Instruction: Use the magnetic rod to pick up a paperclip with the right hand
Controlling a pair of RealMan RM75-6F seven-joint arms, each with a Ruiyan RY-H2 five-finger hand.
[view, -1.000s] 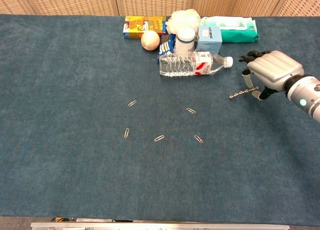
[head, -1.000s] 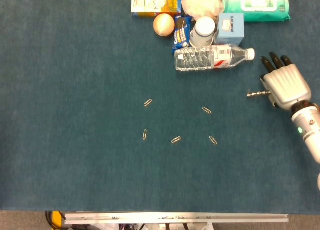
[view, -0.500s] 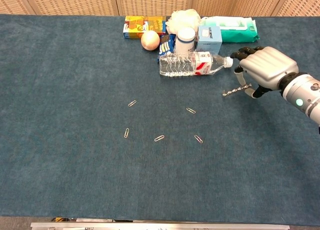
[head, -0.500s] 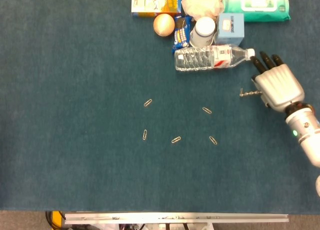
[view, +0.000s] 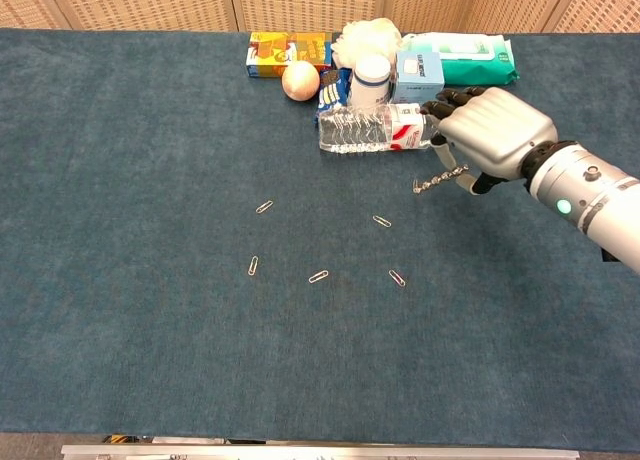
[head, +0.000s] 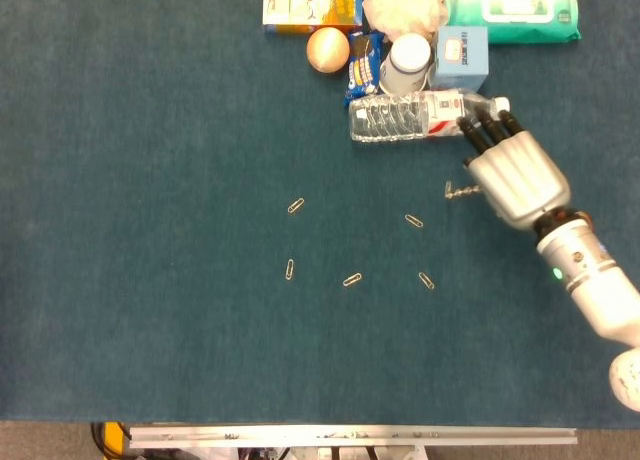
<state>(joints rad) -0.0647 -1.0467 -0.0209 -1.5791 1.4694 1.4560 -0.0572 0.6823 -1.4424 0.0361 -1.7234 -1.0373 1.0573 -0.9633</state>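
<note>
Toward the right of the blue surface (head: pixel 150 330), the right hand (head: pixel 515 175) holds the magnetic rod (head: pixel 460 191), its thumb and index finger pinching it near one end so that only the thin metal shaft sticks out to the left. In the chest view the same rod (view: pixel 434 183) slants downward from the hand (view: pixel 495 135), with its tip above the cloth and not touching anything I can make out. So the first part of the task looks done: the tool is in the grip and pointed toward the work area.

What is left is the pickup itself. Five paperclips lie loose on the surface, all apart from one another and none on the rod. The nearest paperclip (head: pixel 414 220) sits below and a little left of the rod tip, near but clearly not in contact; a second (head: pixel 427 280) lies further down, a third (head: pixel 352 279) to its left, and two more (head: pixel 296 206) (head: pixel 290 270) well off to the left. My judgement is that the task is roughly at its midpoint: the hand needs to bring the tip down onto a clip (the nearest one seems the obvious choice) and then lift to show it clinging.

Just behind the hand lies a water bottle (head: pixel 405 116) on its side, its cap end hidden by the fingers. The left hand appears in neither view.
</note>
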